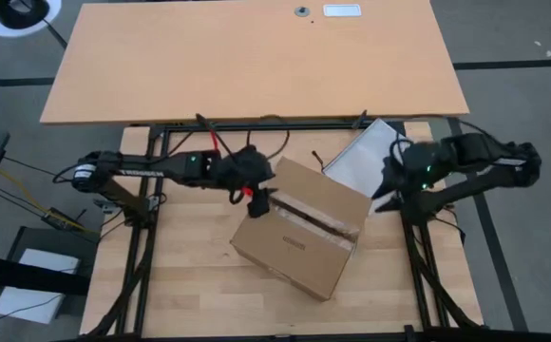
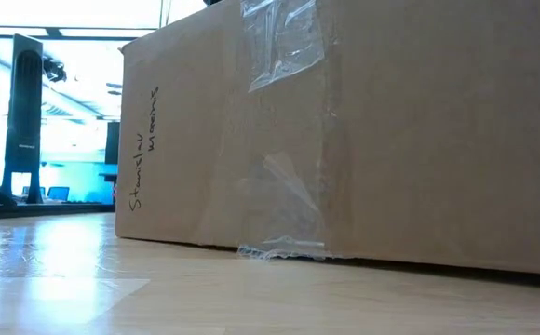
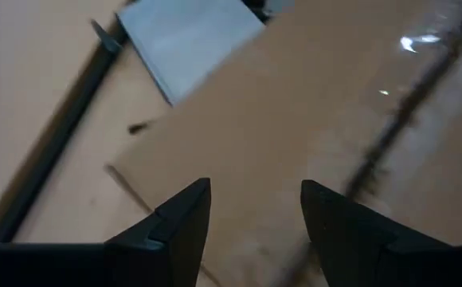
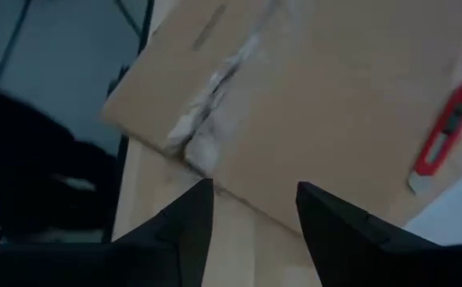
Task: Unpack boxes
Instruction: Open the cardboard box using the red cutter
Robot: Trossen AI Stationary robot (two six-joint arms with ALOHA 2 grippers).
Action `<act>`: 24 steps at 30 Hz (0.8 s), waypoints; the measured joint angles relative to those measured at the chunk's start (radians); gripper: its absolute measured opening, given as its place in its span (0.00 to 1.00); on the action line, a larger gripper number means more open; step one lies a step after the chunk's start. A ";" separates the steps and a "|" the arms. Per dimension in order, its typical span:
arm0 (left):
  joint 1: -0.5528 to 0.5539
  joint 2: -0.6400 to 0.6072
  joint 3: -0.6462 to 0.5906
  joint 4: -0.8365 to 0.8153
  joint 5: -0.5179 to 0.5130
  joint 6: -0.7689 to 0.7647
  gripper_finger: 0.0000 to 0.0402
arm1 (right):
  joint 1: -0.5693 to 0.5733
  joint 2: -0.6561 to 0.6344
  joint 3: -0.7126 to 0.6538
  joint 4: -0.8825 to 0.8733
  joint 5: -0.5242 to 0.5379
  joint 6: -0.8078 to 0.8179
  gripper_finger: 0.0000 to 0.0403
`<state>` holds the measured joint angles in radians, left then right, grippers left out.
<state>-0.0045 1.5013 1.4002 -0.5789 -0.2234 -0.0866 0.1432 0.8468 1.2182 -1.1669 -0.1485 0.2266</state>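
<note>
There is 1 cardboard box (image 1: pixel 302 226) on the table (image 1: pixel 190 285), its top flaps closed along 1 taped seam (image 1: pixel 309 217). 1 red-handled box cutter (image 1: pixel 256 201) lies at its edge. 1 flat grey-white sheet or bag (image 1: pixel 359 158) sits beside the box. 2 robot arms reach in, so 2 grippers: the left gripper (image 1: pixel 261 195) and the right gripper (image 1: pixel 387 185).

Lighting: even and bright overhead; we see soft shadows beneath the carton (image 1: pixel 299 231). Glare on its tape (image 2: pixel 284 37) and the table (image 2: pixel 84 288). Backlit windows wash out in the low view. Both wrist views blurred.
</note>
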 joint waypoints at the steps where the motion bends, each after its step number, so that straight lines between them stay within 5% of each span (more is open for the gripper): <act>1: -0.011 0.000 0.000 -0.014 0.000 -0.015 0.52 | 0.036 0.003 -0.016 0.015 0.014 0.000 0.45; 9: -0.076 -0.004 0.000 -0.123 -0.003 -0.109 0.52 | 0.248 0.065 -0.145 0.092 0.175 0.002 0.41; 24: -0.097 -0.004 0.000 -0.160 -0.002 -0.187 0.52 | 0.322 0.225 -0.181 0.140 0.563 0.059 0.36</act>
<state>-0.1013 1.4971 1.4002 -0.7387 -0.2256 -0.2731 0.4648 1.0713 1.0373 -1.0272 0.4148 0.2856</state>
